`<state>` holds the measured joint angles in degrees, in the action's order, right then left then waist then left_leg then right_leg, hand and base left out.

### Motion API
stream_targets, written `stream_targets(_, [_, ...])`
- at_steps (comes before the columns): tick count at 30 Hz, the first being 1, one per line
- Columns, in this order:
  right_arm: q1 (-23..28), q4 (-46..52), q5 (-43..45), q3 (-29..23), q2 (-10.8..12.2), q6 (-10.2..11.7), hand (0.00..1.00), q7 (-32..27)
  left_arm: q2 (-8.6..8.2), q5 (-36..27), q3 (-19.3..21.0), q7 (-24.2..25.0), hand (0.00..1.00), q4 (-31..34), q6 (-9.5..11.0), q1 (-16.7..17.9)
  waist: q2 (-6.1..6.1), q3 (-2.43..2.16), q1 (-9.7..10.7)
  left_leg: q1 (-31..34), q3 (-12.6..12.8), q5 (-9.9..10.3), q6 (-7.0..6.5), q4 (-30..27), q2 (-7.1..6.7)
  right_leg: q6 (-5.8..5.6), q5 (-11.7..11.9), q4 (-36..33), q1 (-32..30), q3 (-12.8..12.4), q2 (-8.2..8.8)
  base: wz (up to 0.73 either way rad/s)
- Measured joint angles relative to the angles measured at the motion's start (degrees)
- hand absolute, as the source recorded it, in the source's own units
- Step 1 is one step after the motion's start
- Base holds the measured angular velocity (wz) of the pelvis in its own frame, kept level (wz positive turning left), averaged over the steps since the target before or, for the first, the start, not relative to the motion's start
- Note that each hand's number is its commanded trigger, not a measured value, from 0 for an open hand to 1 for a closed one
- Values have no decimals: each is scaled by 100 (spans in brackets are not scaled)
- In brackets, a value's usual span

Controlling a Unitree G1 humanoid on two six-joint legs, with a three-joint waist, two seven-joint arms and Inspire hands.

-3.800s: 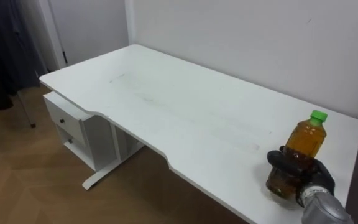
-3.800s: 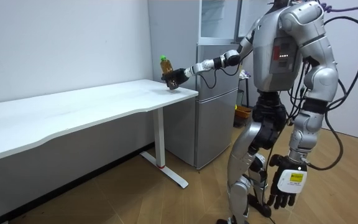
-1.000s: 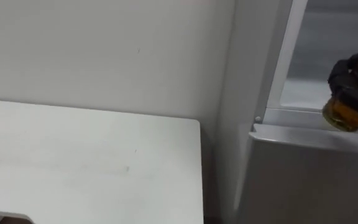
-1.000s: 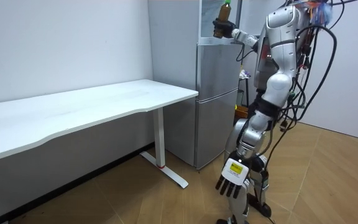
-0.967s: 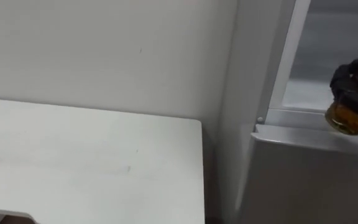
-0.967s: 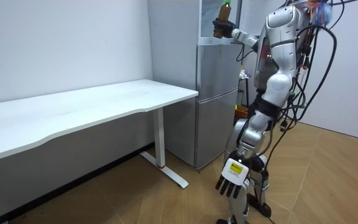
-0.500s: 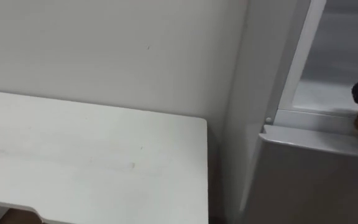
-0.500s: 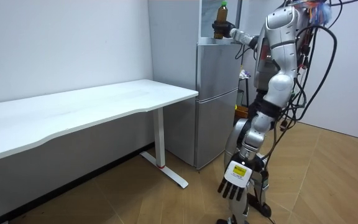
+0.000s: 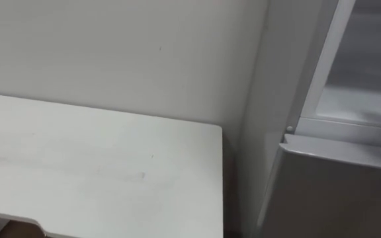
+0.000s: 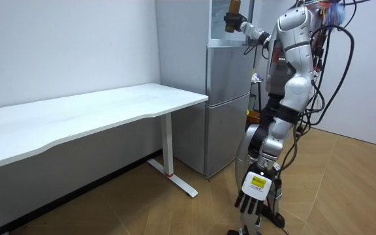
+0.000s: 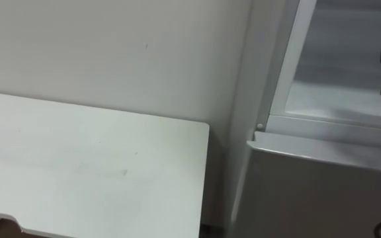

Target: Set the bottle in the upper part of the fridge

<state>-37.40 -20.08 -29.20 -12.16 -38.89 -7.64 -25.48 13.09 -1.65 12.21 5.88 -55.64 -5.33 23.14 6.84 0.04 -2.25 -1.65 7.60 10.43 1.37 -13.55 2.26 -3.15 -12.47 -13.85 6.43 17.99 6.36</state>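
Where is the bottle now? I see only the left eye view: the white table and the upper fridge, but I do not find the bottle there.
Observer: In the room view the right hand holds the bottle up in front of the upper fridge.
Operator: Is the hand closed on it?
Observer: Yes. The right eye view shows its fingers curled round the bottle at the view's right edge. I cannot tell whether the bottle touches the fridge's floor.
Operator: And the other hand?
Observer: The left hand hangs low beside the robot's leg, fingers straight, holding nothing.
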Motion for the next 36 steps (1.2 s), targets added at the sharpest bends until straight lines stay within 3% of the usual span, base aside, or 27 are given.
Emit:
stream_targets(12, [9, -415, -751, 433, 1, -2, 100, 195, -14, -83, -5, 1, 0, 55, -54, 42, -54, -29, -22, 56, -79, -5, 7, -49, 1, 1, 1, 27, 58, 107, -5, 3])
stream_targets(18, [55, -517, -856, 536, 9, 26, 100, 116, -9, -113, -28, -8, 0, 30, -61, 43, -113, 9, -273, 105, -237, 3, 19, -139, 1, 1, 1, 34, 100, 268, -15, 14])
stream_targets(25, [49, -705, -1154, 709, 8, 360, 100, 132, -10, -331, -73, -15, 0, 27, -96, 187, -182, 40, -588, 159, -396, 21, 46, -227, 12, 4, 2, 114, 222, 429, -52, 12])
stream_targets(31, [43, -893, -1178, 803, 9, 683, 100, 190, -12, -332, -129, -27, 0, 60, -105, 209, -257, 65, -706, 315, -565, 25, 52, -399, 13, 33, 19, 130, 224, 580, -84, 13])
stream_targets(33, [42, -965, -1220, 895, 9, 822, 100, 201, -11, -331, -129, -26, 0, 58, -105, 208, -294, 53, -773, 326, -560, 27, 55, -396, 25, 40, 23, 129, 218, 581, -88, -2])
stream_targets(35, [35, -1131, -1272, 924, 9, 965, 100, 259, 6, -333, -126, -20, 0, 60, -104, 206, -302, -8, -845, 403, -548, 21, 59, -400, 31, 60, 27, 124, 135, 572, -88, -4])
stream_targets(36, [35, -1154, -1295, 926, 9, 982, 100, 277, 14, -333, -126, -20, 0, 60, -104, 204, -298, -6, -854, 414, -548, 19, 60, -399, 31, 74, 32, 123, 122, 572, -88, -4])
